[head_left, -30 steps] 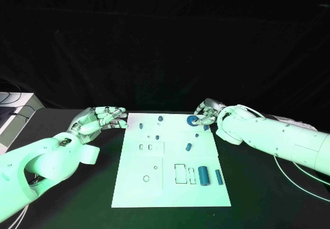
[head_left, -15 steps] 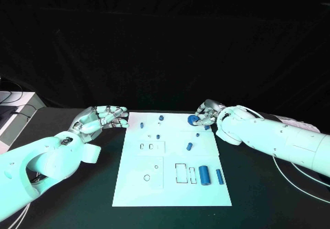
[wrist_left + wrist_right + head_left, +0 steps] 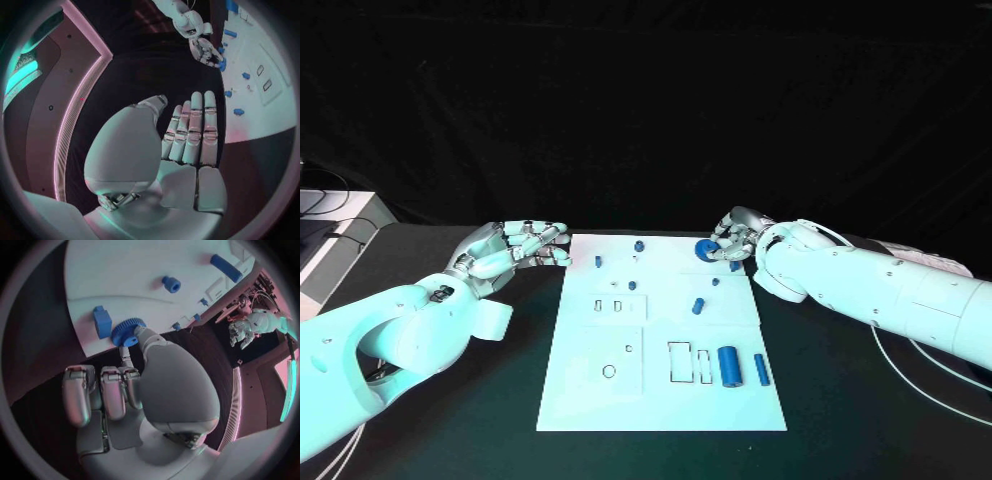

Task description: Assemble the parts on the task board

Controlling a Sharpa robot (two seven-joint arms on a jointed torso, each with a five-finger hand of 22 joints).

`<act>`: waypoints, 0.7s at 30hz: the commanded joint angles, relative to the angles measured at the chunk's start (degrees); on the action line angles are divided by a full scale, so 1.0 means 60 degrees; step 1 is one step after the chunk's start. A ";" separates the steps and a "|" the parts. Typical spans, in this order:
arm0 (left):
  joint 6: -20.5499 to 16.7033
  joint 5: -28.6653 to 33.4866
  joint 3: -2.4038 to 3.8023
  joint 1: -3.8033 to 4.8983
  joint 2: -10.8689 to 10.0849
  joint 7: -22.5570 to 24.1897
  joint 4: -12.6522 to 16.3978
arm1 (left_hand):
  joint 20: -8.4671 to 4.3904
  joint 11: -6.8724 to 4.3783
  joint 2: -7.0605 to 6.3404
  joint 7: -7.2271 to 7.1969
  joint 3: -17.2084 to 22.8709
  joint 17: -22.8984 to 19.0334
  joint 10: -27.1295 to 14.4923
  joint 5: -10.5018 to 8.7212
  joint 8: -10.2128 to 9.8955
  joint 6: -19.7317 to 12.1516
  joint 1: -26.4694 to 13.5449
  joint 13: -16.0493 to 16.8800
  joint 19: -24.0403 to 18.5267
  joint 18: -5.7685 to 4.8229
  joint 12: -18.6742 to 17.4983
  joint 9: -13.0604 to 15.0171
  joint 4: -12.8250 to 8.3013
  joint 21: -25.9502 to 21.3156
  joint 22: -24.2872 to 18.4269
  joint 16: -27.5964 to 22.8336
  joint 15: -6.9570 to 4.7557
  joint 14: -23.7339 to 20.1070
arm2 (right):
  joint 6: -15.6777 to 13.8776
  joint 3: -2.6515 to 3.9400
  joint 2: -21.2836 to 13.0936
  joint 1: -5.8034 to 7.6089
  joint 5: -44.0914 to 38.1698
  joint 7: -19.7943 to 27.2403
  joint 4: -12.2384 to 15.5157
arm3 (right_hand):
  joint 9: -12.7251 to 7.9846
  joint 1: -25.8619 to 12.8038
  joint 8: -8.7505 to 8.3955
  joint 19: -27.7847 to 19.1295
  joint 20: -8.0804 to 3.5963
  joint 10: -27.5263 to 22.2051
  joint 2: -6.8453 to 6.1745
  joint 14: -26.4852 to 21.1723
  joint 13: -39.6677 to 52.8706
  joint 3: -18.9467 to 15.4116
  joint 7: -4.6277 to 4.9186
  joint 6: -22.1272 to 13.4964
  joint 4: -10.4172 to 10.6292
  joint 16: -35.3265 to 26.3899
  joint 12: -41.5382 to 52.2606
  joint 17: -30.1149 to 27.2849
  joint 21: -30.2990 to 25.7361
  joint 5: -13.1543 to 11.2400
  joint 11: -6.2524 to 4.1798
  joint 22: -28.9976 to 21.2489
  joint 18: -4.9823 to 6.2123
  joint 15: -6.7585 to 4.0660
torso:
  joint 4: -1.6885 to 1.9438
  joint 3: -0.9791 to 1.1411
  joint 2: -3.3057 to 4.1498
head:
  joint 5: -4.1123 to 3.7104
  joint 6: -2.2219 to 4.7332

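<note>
The white task board [image 3: 589,400] lies in the middle of the black table. My right hand [image 3: 737,238] is at the board's far right corner, its thumb and a finger pinching a blue gear [image 3: 705,250] that sits at the board surface. The right wrist view shows the gear [image 3: 128,331] at my thumb tip, beside a blue block [image 3: 102,321]. My left hand [image 3: 516,250] hovers just off the board's far left corner with nothing in it. In the left wrist view its fingers [image 3: 195,130] lie straight, side by side.
Small blue pegs [image 3: 599,262] [image 3: 639,246] [image 3: 697,305] stand on the far half of the board. A blue cylinder [image 3: 728,359] and a blue bar [image 3: 762,369] lie near the right edge, next to rectangular slots [image 3: 678,362]. A pale box [image 3: 322,240] sits far left.
</note>
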 commanded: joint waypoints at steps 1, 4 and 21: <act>0.0149 -0.0023 0.0008 0.0004 0.0008 0.0077 0.0016 | 0.0005 0.0024 -0.0069 -0.0017 0.0053 0.0008 0.0045 -0.0020 -0.0055 0.0053 -0.0006 0.0002 -0.0086 0.0018 -0.0047 -0.0007 0.0006 0.0043 0.0014 0.0065 -0.0006 -0.0078 | -0.0245 -0.0015 0.0033 -0.0030 -0.0230 -0.0088 0.0038 | 0.0023 0.0022 0.0070 0.0632 -0.0002 0.1015 0.0006 0.0862 0.2516 0.0107 -0.0036 0.0130 0.0027 0.0045 0.0020 0.1978 0.0068 0.0013 -0.0056 0.1785 -0.0169 -0.0036 | -0.0009 0.0004 0.0000 | -0.0001 0.0002; 0.0148 -0.0023 0.0008 0.0004 -0.0003 0.0072 0.0013 | 0.0005 0.0024 -0.0069 -0.0017 0.0053 0.0008 0.0045 -0.0020 -0.0055 0.0053 -0.0006 0.0002 -0.0086 0.0018 -0.0047 -0.0007 0.0006 0.0043 0.0014 0.0065 -0.0006 -0.0078 | -0.0353 -0.0021 0.0058 -0.0035 -0.0516 -0.0165 0.0095 | 0.0024 -0.0224 0.0101 0.0676 -0.0035 0.1015 -0.0114 0.0865 0.2516 0.0072 -0.0075 0.0215 0.0184 0.0046 0.0020 0.1990 0.0148 -0.0366 -0.0091 0.1881 -0.0193 -0.0069 | -0.0013 0.0006 -0.0005 | 0.0004 0.0005; 0.0157 -0.0023 0.0008 0.0003 -0.0022 0.0064 -0.0001 | 0.0010 0.0028 -0.0073 -0.0011 0.0067 0.0043 0.0042 -0.0023 -0.0063 0.0052 -0.0040 0.0001 -0.0102 0.0019 -0.0050 -0.0008 0.0015 0.0059 0.0022 0.0083 -0.0002 -0.0095 | -0.1325 -0.0042 -0.0162 -0.0077 -0.2265 -0.0282 0.0977 | 0.0035 -0.0221 0.0193 0.0788 -0.0127 0.1015 -0.0067 0.0875 0.2516 0.0357 -0.0201 0.0542 0.0273 0.0052 0.0020 0.2036 0.0351 -0.0334 -0.0205 0.2122 -0.0254 -0.0169 | 0.0019 -0.0007 0.0001 | -0.0012 0.0020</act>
